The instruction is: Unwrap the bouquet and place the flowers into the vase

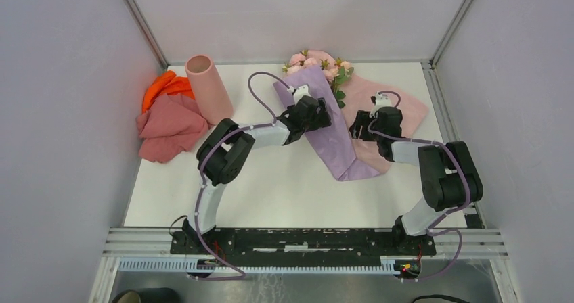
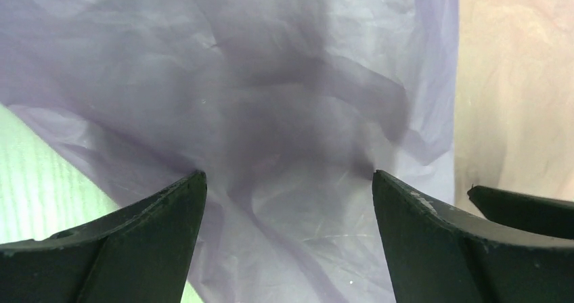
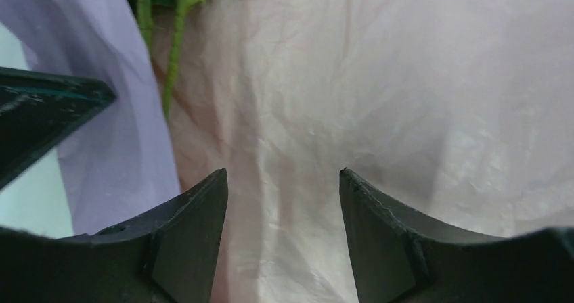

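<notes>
Overhead, the bouquet (image 1: 338, 124) lies flat on the white table (image 1: 284, 188), rose heads up at twelve o'clock and the wrapping running down toward five. The lilac paper (image 1: 332, 147) is spread in a long strip. The pink inner sheet (image 1: 406, 103) fans out beside it toward two o'clock. The flowers (image 1: 317, 65) bunch at the far edge, pale pink blooms with dark leaves.

The left gripper (image 1: 304, 107) is right over the lilac paper, and its wrist camera shows the claw (image 2: 288, 181) spread wide. Crumpled lilac fills the gap and nothing is pinched. Whether the tips touch the paper I cannot tell.

The right gripper (image 1: 369, 122) sits over the pink sheet at about two o'clock. Its own camera shows the claw (image 3: 283, 174) at a medium gap, bare pink sheet between the fingers and nothing held. Green stems (image 3: 172, 39) run along the sheet's left edge, where the lilac paper begins.

The vase (image 1: 210, 90) waits at ten o'clock, seemingly upright, well apart from the bouquet. An orange cloth (image 1: 162, 86) and a salmon-pink cloth (image 1: 169, 130) lie just beside it toward nine.
</notes>
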Robot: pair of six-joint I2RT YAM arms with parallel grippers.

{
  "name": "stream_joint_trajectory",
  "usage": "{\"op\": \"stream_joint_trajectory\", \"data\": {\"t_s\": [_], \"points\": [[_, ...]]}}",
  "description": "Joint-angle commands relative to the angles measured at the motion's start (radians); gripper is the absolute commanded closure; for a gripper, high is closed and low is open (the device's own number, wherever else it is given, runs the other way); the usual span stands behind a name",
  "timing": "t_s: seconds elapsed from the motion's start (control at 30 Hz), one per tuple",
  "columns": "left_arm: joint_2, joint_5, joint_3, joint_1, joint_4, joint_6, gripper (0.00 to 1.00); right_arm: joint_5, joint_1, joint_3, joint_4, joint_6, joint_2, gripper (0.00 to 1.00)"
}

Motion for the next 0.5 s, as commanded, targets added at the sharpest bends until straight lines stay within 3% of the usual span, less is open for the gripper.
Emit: {"op": "stream_joint_trajectory", "data": {"t_s": [0.0,0.2,0.47], "points": [[-0.132,-0.011,-0.054,-0.01,0.061,0.067,0.02,-0.029,0.065,0.067,0.02,0.002,-0.012,0.33],[-0.43,-0.135,-0.218,-0.058,0.059,0.112,0.01,0.024,0.219,0.115,-0.041,-0.015,-0.05,0.33],[-0.799,-0.324,-0.352,-0.069,-0.079,0.11,0.0,0.087,0.437,0.183,-0.071,-0.016,-0.029,0.33]]}}
